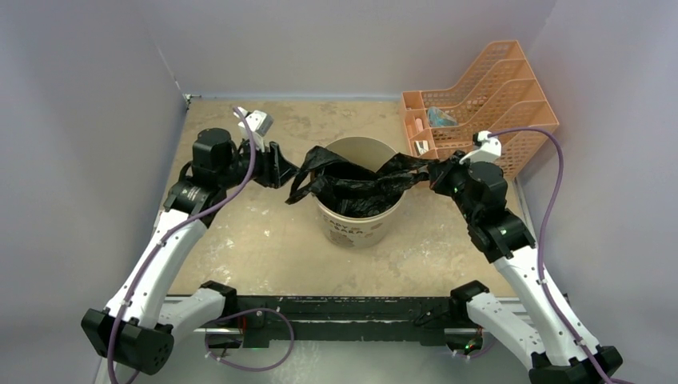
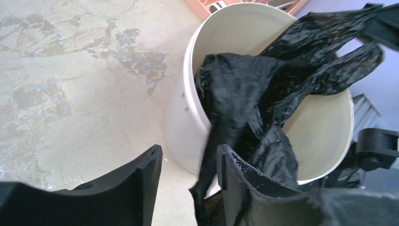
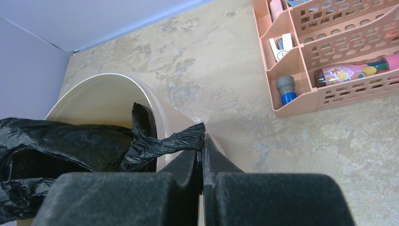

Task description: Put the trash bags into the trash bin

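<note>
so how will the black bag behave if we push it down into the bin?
Probably floppy: the bag sags in creases from the right gripper into the bin. Likely very light, since one pinched twist of film carries that end. Its glossy, crinkled film may slip and puff back up.

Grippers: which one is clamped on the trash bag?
The right gripper: its jaws are shut on a twisted end of the trash bag. The left gripper stands open, film hanging loose in the gap.

Light falls soft and even from above; the table looks bright, shadows faint. Small glints speckle the black bag. My right pincer blurs along its frame's bottom edge.
</note>
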Robot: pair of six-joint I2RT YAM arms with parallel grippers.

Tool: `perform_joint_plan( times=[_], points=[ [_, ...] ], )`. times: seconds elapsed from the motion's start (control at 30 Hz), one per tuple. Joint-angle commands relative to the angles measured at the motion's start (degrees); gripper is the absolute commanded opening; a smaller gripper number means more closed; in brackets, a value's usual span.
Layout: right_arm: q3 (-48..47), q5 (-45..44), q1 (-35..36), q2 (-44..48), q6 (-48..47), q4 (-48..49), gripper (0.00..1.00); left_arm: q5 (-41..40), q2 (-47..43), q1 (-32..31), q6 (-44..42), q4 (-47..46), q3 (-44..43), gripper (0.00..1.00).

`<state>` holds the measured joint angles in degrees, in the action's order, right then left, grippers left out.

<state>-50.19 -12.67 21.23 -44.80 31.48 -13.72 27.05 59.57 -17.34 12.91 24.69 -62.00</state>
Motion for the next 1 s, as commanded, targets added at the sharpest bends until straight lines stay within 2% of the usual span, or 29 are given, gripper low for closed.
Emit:
perform_joint_plan(
  times=[0.0,0.23,0.33,0.5,0.67,0.8,0.97],
  points=[
    [-0.08,1.90,-0.19,0.73,-0.09,2.28,0.00,0.31,-5.24,0.29,0.84,-3.17,-0.08,0.51],
    [-0.97,2.85,-0.23,0.41,-0.90,1.91,0.00,5.61,-7.50,0.29,0.48,-0.47,2.93,0.59],
    [-0.92,3.14,-0.22,0.46,-0.92,1.92,0.00,3.98,-5.01,0.29,1.37,1.08,3.40,0.59],
    [-1.24,4.75,-0.23,0.37,-1.00,1.79,0.00,0.74,-3.97,0.29,4.04,-1.58,4.80,0.60],
    [-0.84,5.22,-0.21,0.16,-1.71,1.59,0.00,1.36,-2.58,0.84,2.95,-0.79,4.47,0.62],
    [-0.87,5.94,-0.23,-0.45,-1.52,2.16,0.00,5.18,-0.51,1.64,3.23,0.13,4.75,0.62],
    [-1.64,7.04,-0.21,-1.23,-1.51,2.12,0.00,12.18,0.27,2.66,4.41,-4.13,8.19,0.63]
  ],
)
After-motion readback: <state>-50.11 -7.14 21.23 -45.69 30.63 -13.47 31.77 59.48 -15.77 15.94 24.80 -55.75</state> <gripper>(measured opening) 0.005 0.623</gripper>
